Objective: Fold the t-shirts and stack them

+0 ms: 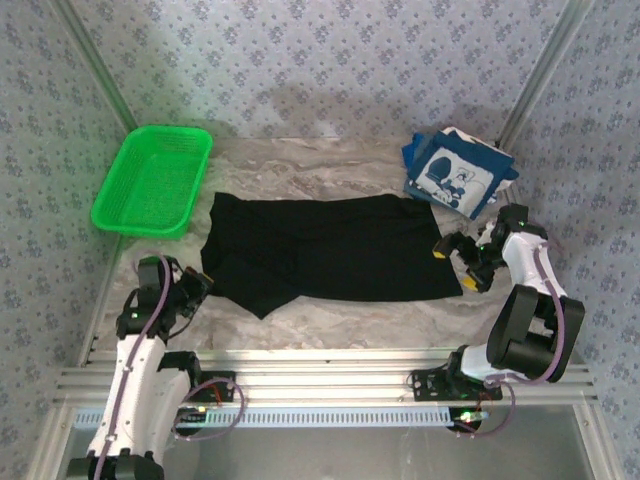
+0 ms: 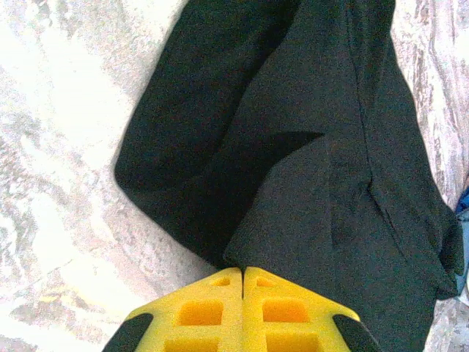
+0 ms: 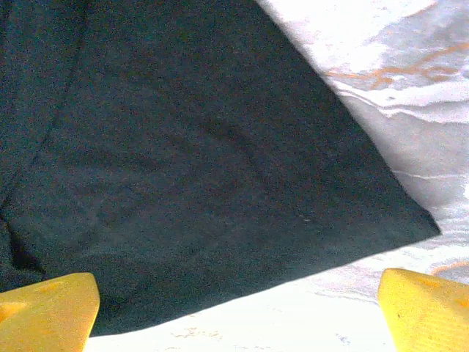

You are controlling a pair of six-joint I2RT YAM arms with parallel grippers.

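Black shirt spread out, navy shirt folded beyond it, basket far-left; left claw clenched at its edge, right claw released.

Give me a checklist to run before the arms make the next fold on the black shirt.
1. Left gripper shut: ok, fingers together at the left edge of the black t-shirt.
2. Cloth pinched in the left gripper: cannot tell, the hem meets the fingertips but no fold shows between them.
3. Right gripper open: ok, jaws wide, the shirt's corner just ahead of them.
4. Right grip on the shirt: not ok, not yet closed.
5. Navy t-shirt folded: ok, lying at the far right.
6. Green basket off the shirt: ok, far left on the table.
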